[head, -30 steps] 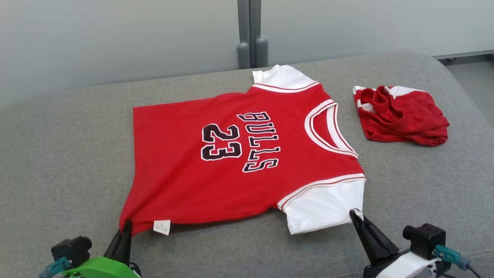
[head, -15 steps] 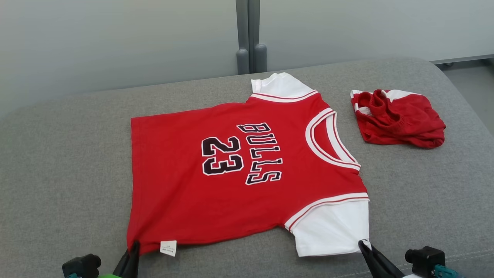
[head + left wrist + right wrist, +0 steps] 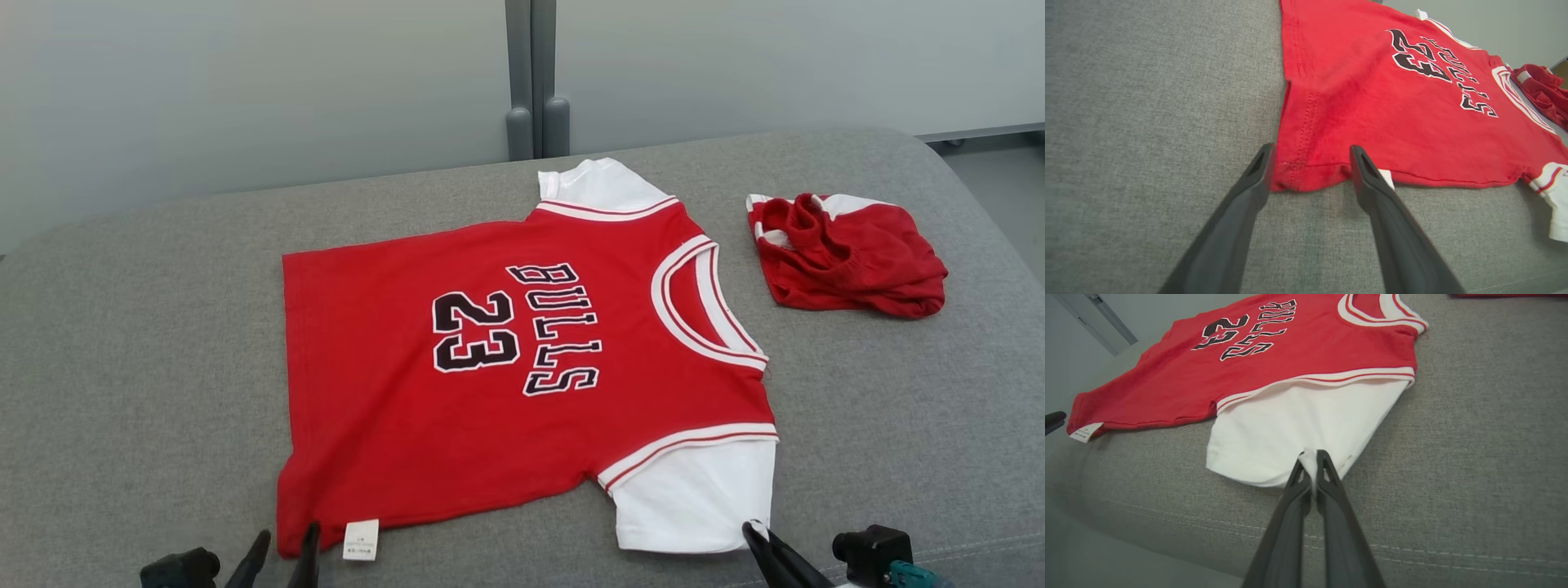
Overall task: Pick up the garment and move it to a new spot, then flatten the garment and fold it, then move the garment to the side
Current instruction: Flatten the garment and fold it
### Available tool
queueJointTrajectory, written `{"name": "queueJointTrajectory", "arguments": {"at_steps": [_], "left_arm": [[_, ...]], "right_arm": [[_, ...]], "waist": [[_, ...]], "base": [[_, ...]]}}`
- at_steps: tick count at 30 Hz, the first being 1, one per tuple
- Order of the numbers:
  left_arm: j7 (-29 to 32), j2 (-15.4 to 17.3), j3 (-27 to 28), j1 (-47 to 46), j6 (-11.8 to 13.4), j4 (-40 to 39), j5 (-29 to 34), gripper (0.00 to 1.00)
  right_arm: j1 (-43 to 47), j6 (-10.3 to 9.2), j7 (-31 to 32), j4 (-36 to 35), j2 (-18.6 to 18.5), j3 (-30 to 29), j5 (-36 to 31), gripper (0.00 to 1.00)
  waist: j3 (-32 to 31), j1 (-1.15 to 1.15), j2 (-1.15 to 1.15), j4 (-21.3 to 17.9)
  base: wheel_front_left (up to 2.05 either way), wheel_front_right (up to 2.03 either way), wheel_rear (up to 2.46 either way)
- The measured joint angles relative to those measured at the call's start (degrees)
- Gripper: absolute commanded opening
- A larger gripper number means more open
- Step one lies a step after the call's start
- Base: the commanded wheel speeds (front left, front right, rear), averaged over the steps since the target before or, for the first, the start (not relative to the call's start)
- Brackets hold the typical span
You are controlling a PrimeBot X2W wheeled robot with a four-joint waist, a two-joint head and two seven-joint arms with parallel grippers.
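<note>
The garment [image 3: 506,367] is a red jersey with white sleeves and "BULLS 23" lettering, spread flat on the grey cushion [image 3: 122,367]. My left gripper [image 3: 286,539] is open at the near hem corner. In the left wrist view its two fingers stand apart on either side of that red corner [image 3: 1298,175], beside the white tag, and the cloth rests on the cushion. My right gripper [image 3: 749,529] is shut on the edge of the near white sleeve [image 3: 1298,420]. The right wrist view shows a pinch of white cloth between its fingertips [image 3: 1310,455].
A second red-and-white piece of clothing [image 3: 845,253] lies bunched at the cushion's far right. A grey wall with a vertical post [image 3: 535,82] runs behind the cushion. The cushion's stitched front edge [image 3: 1412,551] is just under my grippers. Floor shows at the far right [image 3: 1004,171].
My left gripper has opened and let go of the hem corner, which now lies flat. The right gripper still pinches the sleeve. The head camera has shifted slightly.
</note>
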Motion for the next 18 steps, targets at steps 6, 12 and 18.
{"name": "queueJointTrajectory", "arguments": {"at_steps": [6,12,18], "left_arm": [[-0.02,0.27,1.92,-0.02,0.29,0.23,-0.07,1.00],[-0.10,0.16,3.21,-0.12,0.58,-1.10,-0.19,1.00],[-0.54,-0.26,3.30,-1.10,0.58,-4.31,0.08,1.00]], "right_arm": [[-0.47,0.01,0.00,1.23,0.56,-0.31,-0.09,0.35],[-0.46,0.07,0.00,1.69,0.86,-1.37,-0.09,0.91],[-0.43,0.07,0.00,1.53,-0.14,-2.61,-0.11,1.00]], "waist": [[0.11,0.00,0.00,-0.06],[0.23,0.00,0.00,-0.06],[0.28,0.00,0.00,-0.12]], "base": [[0.00,0.00,0.00],[0.00,0.00,0.00],[0.00,0.00,0.00]]}}
